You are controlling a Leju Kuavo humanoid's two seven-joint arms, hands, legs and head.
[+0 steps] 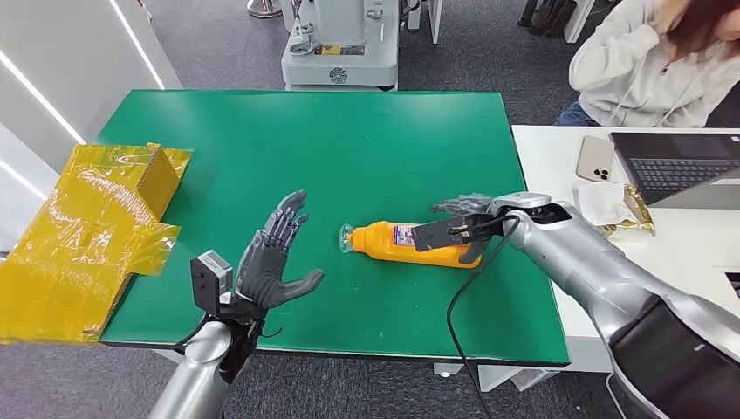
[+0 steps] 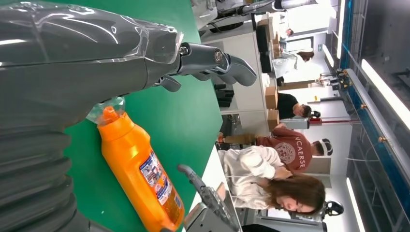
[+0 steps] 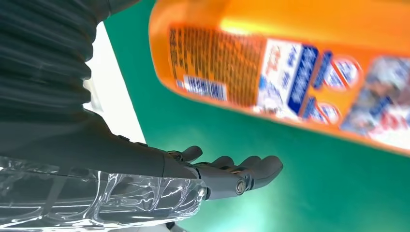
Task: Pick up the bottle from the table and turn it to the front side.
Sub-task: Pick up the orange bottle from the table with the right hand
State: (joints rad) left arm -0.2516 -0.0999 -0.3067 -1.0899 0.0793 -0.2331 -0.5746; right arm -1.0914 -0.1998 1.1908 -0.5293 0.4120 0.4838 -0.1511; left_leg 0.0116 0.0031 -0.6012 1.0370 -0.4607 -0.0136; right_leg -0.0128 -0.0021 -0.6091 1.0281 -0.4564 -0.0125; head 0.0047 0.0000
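Bottle: one orange plastic bottle with a clear cap and a printed label [image 1: 410, 243], lying on its side near the middle of the green worktop [image 1: 349, 140], cap end pointing to 9 o'clock, base to 3 o'clock.
Right hand: the dark-fingered right hand [image 1: 458, 218] is at the bottle's base end; in the head view the fingers reach over the far side and a thumb-like part curls at the near side. In the right wrist view the fingers [image 3: 241, 169] are extended with green worktop between them and the bottle, so I read the hand as open with no grip made; contact cannot be told.
Left hand: the grey left hand [image 1: 275, 262] is at 9 o'clock of the bottle, near the cap but apart from it, fingers spread, holding nothing.
Surroundings, 9 o'clock: one cardboard box wrapped in yellow film [image 1: 96, 231] overhanging the worktop's edge, well apart from the bottle.
Surroundings, 3 o'clock: one white desk [image 1: 558, 144] carrying one phone [image 1: 596, 158], one open laptop [image 1: 676, 166] and one crumpled gold wrapper [image 1: 630, 209].
Surroundings, 1 o'clock: one seated person in a light hooded top [image 1: 650, 61].
Surroundings, 12 o'clock: one grey machine base [image 1: 340, 48] on the floor beyond the worktop.
Obstruction: a black cable [image 1: 471, 288] hangs from the right wrist across the worktop, at 5 o'clock of the bottle.
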